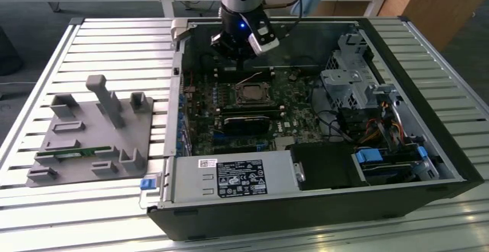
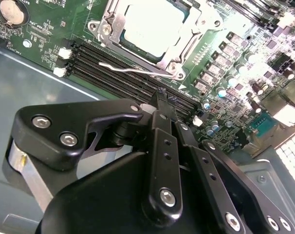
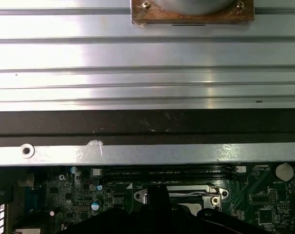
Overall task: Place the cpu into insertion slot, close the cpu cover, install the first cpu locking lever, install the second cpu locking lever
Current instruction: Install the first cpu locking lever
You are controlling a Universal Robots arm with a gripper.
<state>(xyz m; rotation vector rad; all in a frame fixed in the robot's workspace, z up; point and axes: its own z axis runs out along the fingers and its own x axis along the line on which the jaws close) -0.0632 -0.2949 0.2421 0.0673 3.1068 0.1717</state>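
One end effector [image 2: 159,100] hovering just above memory slots [image 2: 123,73], fingers pressed together holding nothing, cpu [image 2: 150,27] sitting in insertion slot [image 2: 174,53].

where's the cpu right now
The cpu sits in the insertion slot at the motherboard's centre, just below the gripper in the exterior view.

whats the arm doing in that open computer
A single robot arm is reaching into an open computer case lying on a slatted metal table. Its tool hangs just above the green circuit board, next to the processor socket. The chip already sits in the socket with the metal cover frame down around it. A thin wire lever sticks up at an angle from the socket's edge, close to the tool tip. The tool holds nothing.
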